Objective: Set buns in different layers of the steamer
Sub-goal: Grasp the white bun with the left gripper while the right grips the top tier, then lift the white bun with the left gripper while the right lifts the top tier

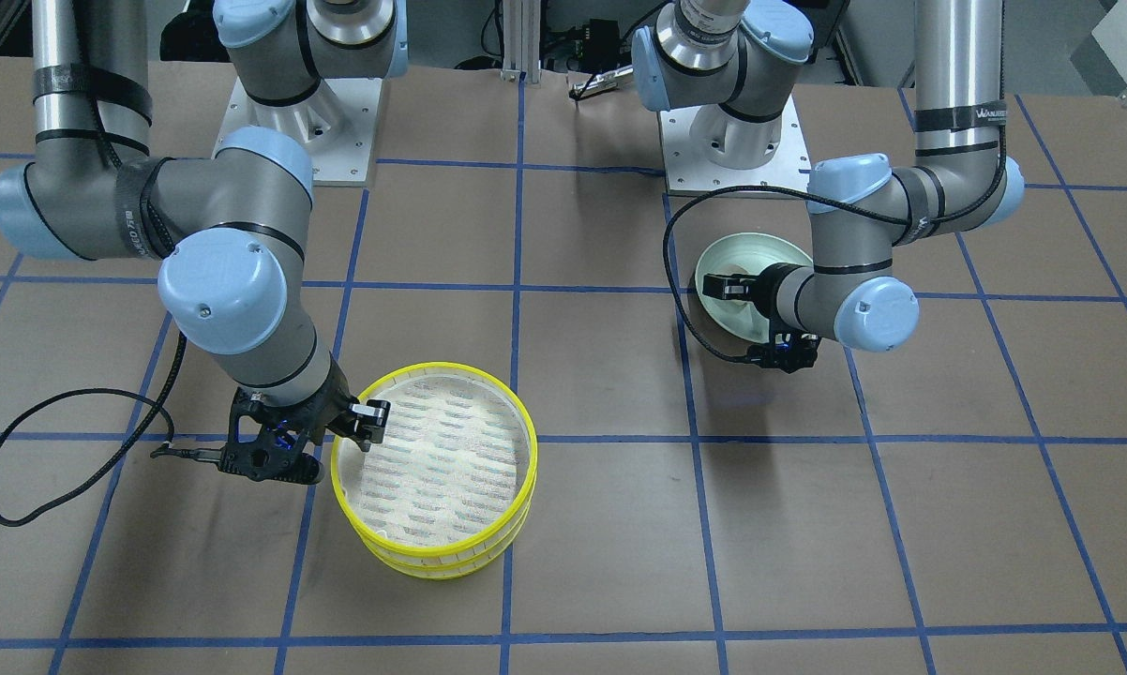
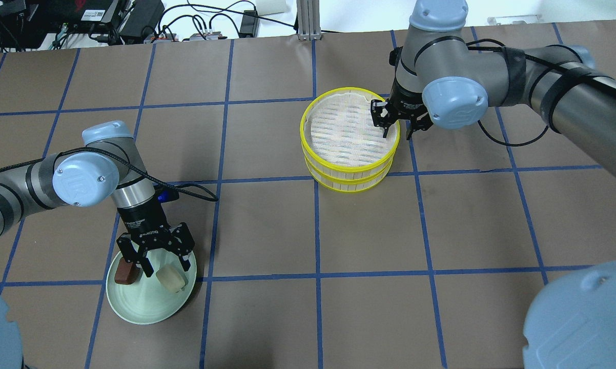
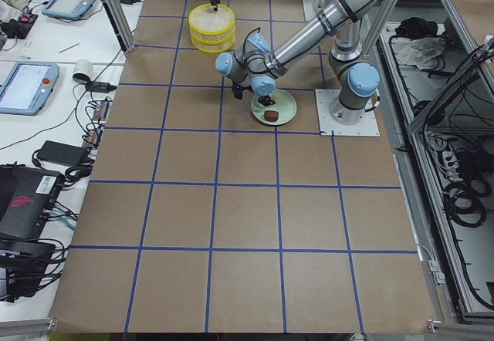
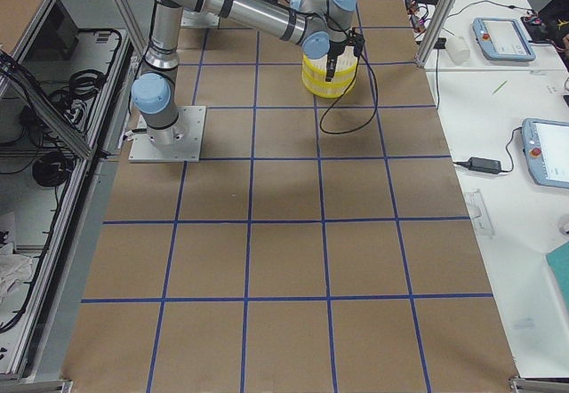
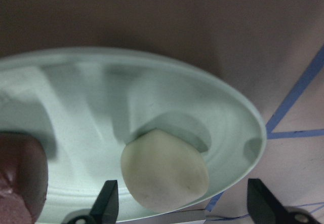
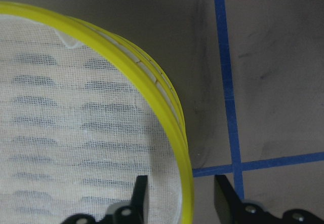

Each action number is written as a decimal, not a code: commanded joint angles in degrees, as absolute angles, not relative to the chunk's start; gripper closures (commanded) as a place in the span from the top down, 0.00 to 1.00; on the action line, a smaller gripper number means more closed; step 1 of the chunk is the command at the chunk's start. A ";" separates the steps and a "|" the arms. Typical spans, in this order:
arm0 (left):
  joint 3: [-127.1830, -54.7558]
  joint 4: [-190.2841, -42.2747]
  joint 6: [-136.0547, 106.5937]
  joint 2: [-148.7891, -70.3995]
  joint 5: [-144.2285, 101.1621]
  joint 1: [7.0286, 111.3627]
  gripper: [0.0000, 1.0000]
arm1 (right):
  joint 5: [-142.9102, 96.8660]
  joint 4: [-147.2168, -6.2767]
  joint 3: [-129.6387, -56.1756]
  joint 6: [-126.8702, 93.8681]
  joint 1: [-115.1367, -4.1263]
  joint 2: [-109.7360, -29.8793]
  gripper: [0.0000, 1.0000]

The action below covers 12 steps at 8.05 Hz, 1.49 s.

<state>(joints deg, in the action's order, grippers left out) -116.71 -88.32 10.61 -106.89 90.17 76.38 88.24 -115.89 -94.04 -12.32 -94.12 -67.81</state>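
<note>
The steamer is two yellow-rimmed layers stacked, the top layer (image 2: 305,134) on the lower layer (image 2: 349,182), both without buns. It also shows in the front view (image 1: 432,464). My right gripper (image 2: 397,128) is open, its jaws astride the top layer's rim (image 6: 167,107), one fingertip (image 6: 140,193) inside and one outside. The cream bun (image 2: 171,278) and the brown bun (image 2: 126,273) lie on the pale green plate (image 2: 144,305). My left gripper (image 2: 157,259) is open just above them, with the cream bun (image 5: 164,171) between its fingers (image 5: 107,202) and the brown bun (image 5: 20,176) outside the left one.
The brown table (image 2: 267,215) carries a blue tape grid. A black cable (image 1: 48,469) loops in the air beside my right wrist. The arm bases (image 1: 301,122) stand at the robot's edge of the table.
</note>
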 commanded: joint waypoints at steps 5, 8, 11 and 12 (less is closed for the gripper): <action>-116.02 -88.68 10.72 -107.93 90.53 76.38 0.00 | 89.74 -114.09 -93.34 -10.37 -93.60 -69.96 0.11; -112.44 -92.78 10.72 -106.36 90.09 76.20 0.00 | 89.82 -108.74 -91.41 -9.67 -92.12 -73.29 0.11; -96.90 -103.07 10.11 -103.98 89.48 77.25 0.00 | 89.91 -106.71 -91.41 3.02 -83.88 -73.82 0.11; -94.07 -103.01 10.02 -103.54 87.47 78.21 0.00 | 91.04 -106.44 -91.49 8.47 -81.32 -73.83 0.11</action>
